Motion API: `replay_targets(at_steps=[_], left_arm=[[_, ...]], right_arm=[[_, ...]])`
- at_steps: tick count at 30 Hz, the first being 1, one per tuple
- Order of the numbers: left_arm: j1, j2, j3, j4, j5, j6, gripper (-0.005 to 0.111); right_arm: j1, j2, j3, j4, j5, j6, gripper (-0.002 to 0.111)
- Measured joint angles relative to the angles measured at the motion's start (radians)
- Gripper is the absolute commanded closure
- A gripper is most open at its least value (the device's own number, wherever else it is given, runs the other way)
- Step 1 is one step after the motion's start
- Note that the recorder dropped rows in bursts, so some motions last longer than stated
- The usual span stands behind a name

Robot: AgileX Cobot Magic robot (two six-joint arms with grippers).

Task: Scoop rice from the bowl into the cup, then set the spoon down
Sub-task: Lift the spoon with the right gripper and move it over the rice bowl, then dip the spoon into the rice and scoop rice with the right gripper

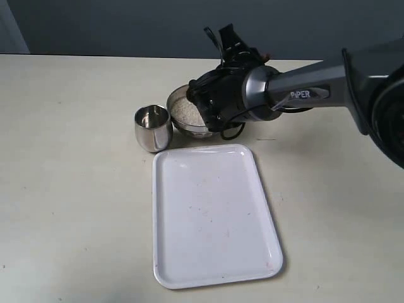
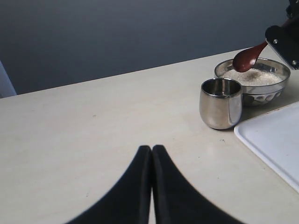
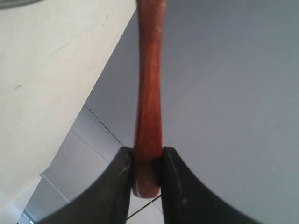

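Spoon hangs just over the rice, ready to dig.
Right tool pinches its handle; left tool rests, pressed together.

Glossy wooden spoon, shiny steel cup, smooth white tray.

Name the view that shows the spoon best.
Left wrist view: the spoon shows its oval bowl above the rice. Right wrist view shows only the handle, clamped in the right gripper. Exterior view hides it behind that gripper.

Cup just L of bowl
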Motion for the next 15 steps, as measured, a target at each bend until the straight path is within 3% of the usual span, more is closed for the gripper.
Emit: replay_targets(at_steps=[15], left_arm=[[0.000,0.000,0.000,0.000,0.000,0.000,0.106]], right_arm=[[0.000,0.047,-0.001,0.035,-0.032,-0.010,0.109]])
